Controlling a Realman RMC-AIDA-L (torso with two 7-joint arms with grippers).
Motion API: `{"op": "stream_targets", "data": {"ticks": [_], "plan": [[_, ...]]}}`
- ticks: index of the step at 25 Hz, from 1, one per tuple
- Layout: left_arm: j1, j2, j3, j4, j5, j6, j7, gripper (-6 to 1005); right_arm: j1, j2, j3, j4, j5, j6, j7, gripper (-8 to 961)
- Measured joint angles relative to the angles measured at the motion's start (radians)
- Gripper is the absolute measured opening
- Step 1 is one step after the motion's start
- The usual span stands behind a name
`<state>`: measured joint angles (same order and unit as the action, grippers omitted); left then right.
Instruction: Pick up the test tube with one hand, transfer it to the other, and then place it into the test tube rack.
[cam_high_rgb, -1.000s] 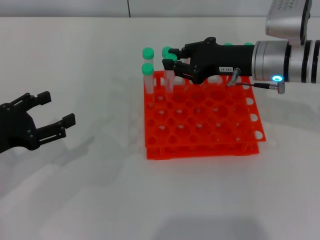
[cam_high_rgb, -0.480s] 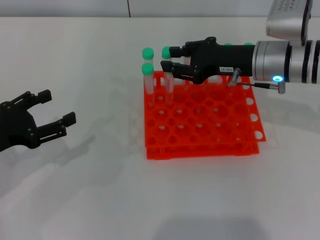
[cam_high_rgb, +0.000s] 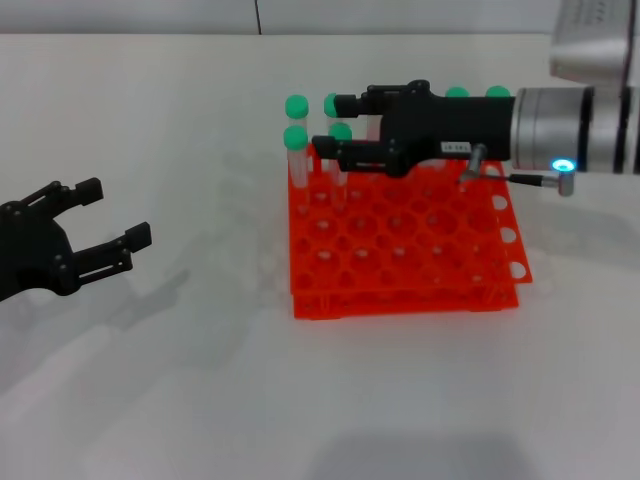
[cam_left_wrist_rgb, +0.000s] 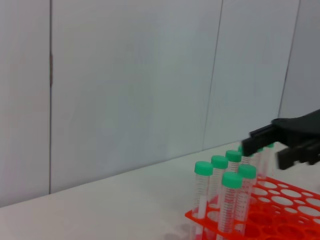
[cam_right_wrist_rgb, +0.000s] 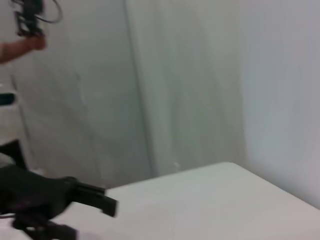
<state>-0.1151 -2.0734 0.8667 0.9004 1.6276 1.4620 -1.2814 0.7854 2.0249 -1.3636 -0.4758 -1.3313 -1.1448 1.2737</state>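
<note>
The orange-red test tube rack (cam_high_rgb: 400, 290) lies in the middle of the table. My right gripper (cam_high_rgb: 335, 126), black with a white label, hovers over the rack's back left corner with its fingers spread. The green-capped test tube (cam_high_rgb: 340, 133) stands upright in a rack hole between those fingers, apart from both. My left gripper (cam_high_rgb: 112, 215) is open and empty, low at the table's left side. The left wrist view shows the rack (cam_left_wrist_rgb: 280, 210), its tubes and the right gripper (cam_left_wrist_rgb: 270, 146) beyond them. The right wrist view shows the left gripper (cam_right_wrist_rgb: 94, 220).
Other green-capped tubes stand in the rack: four at the back left (cam_high_rgb: 296, 105) and three at the back right (cam_high_rgb: 457, 93). A grey wall runs behind the white table (cam_high_rgb: 200, 380). A small cable plug (cam_high_rgb: 540, 180) hangs under my right wrist.
My right gripper's fingers have spread apart and let go of the tube, which stays standing in the rack. The gripper has drawn back slightly to the right. The left arm has not moved.
</note>
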Motion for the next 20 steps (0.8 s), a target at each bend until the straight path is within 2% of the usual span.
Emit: {"op": "stream_targets", "data": {"ticks": [4,10,12,13,17,20], "plan": [[0.000,0.002,0.000,0.000,0.000,0.003,-0.001,875,-0.061,-0.012,0.002,-0.065,-0.008,-0.079,0.002,603],[-0.001,0.006,0.000,0.003,-0.002,0.008,-0.004,875,-0.153,-0.031,0.011,-0.155,-0.047,-0.106,0.028,607],[-0.004,0.008,0.000,0.005,-0.002,0.008,-0.007,875,-0.186,-0.046,0.017,-0.182,-0.049,-0.127,0.031,781],[-0.006,0.008,0.000,0.005,-0.001,0.008,-0.011,875,-0.193,-0.049,0.020,-0.186,-0.049,-0.135,0.031,797],[-0.019,0.018,0.002,0.002,0.002,0.009,-0.023,875,-0.239,-0.084,0.047,-0.199,-0.050,-0.194,0.030,861],[-0.031,0.025,0.002,0.001,0.016,0.018,-0.037,875,-0.267,-0.119,0.051,-0.195,-0.062,-0.230,0.018,876]]}}
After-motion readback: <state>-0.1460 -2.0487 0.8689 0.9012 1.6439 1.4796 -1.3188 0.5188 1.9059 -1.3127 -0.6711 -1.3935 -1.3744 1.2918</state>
